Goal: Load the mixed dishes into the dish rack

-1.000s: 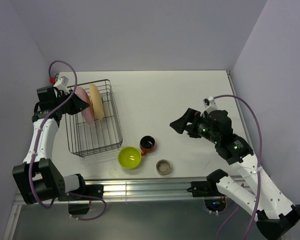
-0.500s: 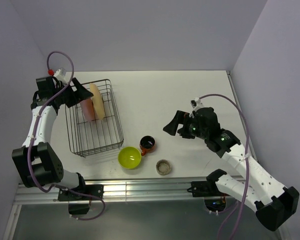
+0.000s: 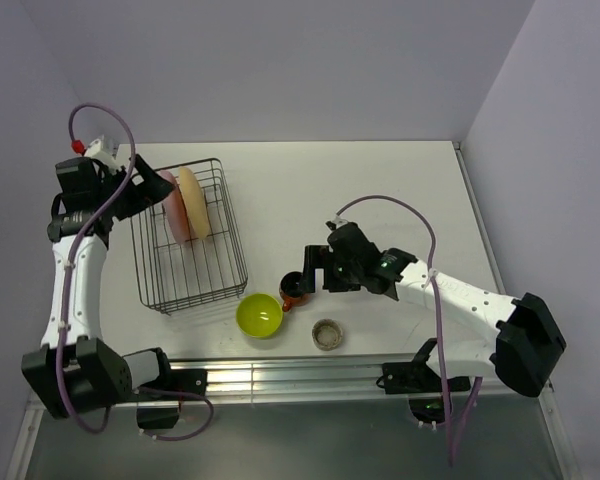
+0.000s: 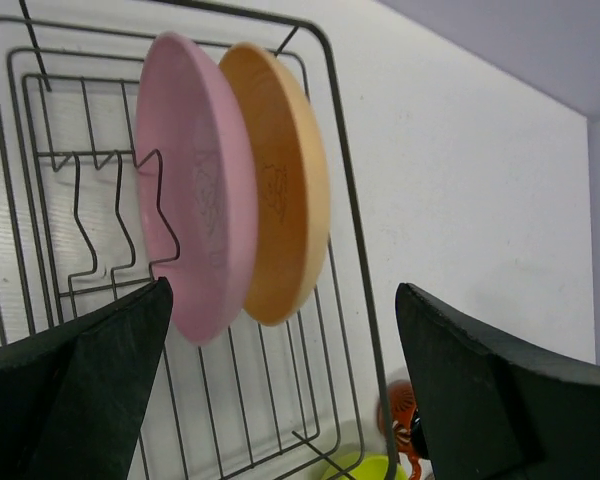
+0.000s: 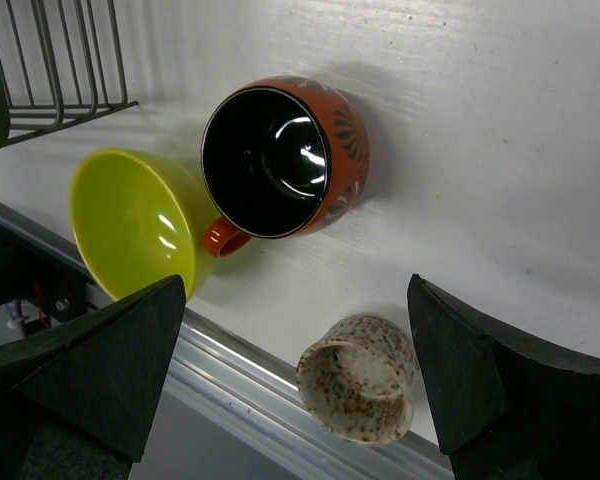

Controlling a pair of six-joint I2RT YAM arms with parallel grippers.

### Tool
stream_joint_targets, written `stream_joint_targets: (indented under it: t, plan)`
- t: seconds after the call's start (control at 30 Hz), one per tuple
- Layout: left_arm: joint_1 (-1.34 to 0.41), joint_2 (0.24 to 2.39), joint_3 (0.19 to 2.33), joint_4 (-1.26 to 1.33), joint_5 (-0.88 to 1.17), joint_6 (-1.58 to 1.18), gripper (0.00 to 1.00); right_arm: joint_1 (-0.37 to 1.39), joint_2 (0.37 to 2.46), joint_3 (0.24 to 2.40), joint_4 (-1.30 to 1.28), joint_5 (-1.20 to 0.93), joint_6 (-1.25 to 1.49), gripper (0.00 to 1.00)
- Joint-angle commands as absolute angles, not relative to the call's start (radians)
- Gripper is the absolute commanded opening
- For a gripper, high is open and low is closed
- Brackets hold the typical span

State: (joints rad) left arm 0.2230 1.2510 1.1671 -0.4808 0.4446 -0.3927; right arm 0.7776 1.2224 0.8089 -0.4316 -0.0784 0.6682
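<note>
White table (image 3: 380, 190), mug (image 5: 280, 160) just ahead of splayed right claw (image 5: 292, 288), seemingly untouched.

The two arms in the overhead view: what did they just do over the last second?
The left gripper let go of the pink plate and pulled back left; the plate now stands in the dish rack beside the yellow-orange plate. The right gripper, open, swung left toward the red-orange mug. The lime-green bowl, mug and grey-beige cup did not move.
</note>
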Motion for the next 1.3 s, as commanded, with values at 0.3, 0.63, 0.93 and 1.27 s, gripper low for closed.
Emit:
stream_joint_targets:
  t: [0.3,0.63,0.93,1.27]
  plan:
    - [-0.159,0.928,1.135,-0.54,0.29,-0.486,0.96,0.795,1.362,0.861,-0.33,0.023,0.721,0.91]
    - [-0.459,0.864,0.993,-0.532,0.172,-0.543,0.91,0.795,1.522,0.907,-0.285,0.006,0.753,0.65]
    - [-0.545,0.828,0.913,-0.48,0.19,-0.638,0.83,0.801,1.594,0.93,-0.25,-0.02,0.768,0.26]
    - [-0.558,0.844,0.934,-0.44,0.267,-0.686,0.84,0.798,1.474,0.936,-0.29,0.046,0.759,0.0]
